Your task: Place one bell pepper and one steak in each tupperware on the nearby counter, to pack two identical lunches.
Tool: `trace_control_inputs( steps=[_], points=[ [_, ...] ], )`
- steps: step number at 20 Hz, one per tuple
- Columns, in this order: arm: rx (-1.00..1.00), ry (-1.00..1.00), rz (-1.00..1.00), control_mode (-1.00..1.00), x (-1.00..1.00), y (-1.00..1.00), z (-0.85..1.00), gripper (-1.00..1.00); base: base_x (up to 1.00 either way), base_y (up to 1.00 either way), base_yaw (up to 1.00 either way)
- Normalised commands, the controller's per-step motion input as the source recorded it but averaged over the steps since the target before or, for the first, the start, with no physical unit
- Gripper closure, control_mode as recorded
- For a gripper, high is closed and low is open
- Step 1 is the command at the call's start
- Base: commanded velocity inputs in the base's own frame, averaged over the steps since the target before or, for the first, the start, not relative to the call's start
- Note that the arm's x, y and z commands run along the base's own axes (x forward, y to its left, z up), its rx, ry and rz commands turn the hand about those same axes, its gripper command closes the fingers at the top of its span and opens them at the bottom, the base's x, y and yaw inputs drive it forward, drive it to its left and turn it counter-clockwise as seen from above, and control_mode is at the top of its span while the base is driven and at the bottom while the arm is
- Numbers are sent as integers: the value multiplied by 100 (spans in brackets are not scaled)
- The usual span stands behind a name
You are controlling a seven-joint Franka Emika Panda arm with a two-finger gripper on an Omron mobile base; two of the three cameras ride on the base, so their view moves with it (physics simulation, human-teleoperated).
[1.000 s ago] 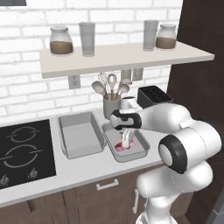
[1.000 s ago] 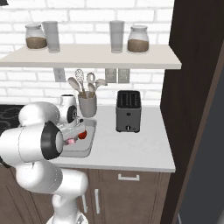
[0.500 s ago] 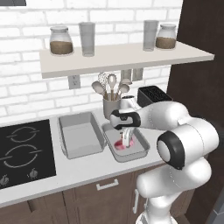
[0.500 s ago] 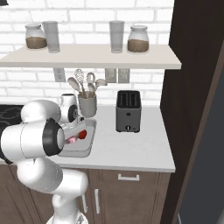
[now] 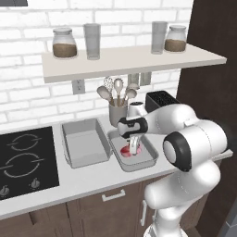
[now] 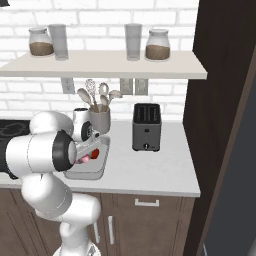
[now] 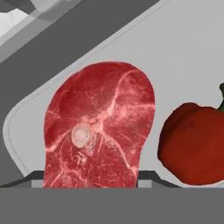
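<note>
On the counter (image 5: pixel 99 178), one tupperware (image 5: pixel 149 157) holds steak (image 7: pixel 98 127) and bell pepper (image 7: pixel 194 144); jaws' state unclear.

bell pepper (image 7: pixel 194 144) cut off at edge

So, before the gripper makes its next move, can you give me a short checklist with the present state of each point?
1. Flat pinkish-red marbled steak is over the floor of the right-hand shallow light-grey tupperware: ok.
2. Glossy bright-red bell pepper is already in that same container, beside the steak: ok.
3. Gripper is shut on the steak: ok.
4. Steak rests flat on the floor: cannot tell.
5. Left-hand light-grey tupperware is already packed: not ok, nothing seen in it.
</note>
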Motion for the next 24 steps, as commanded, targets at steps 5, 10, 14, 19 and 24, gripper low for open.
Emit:
trace_control_inputs(
  steps=[5, 10, 14, 19, 24],
  points=[
    [0, 0, 0, -100, -3, 0, -10, 100, 0, 0, 0],
    [0, 0, 1, -100, -9, 0, 0, 100, 0, 0, 0],
    [0, 0, 0, -100, 0, 0, 0, -100, 0, 0, 0],
    [0, 0, 0, -100, 0, 0, 1, -100, 0, 0, 0],
    [-1, 0, -1, -100, 0, 0, 10, -100, 0, 0, 0]
  ],
)
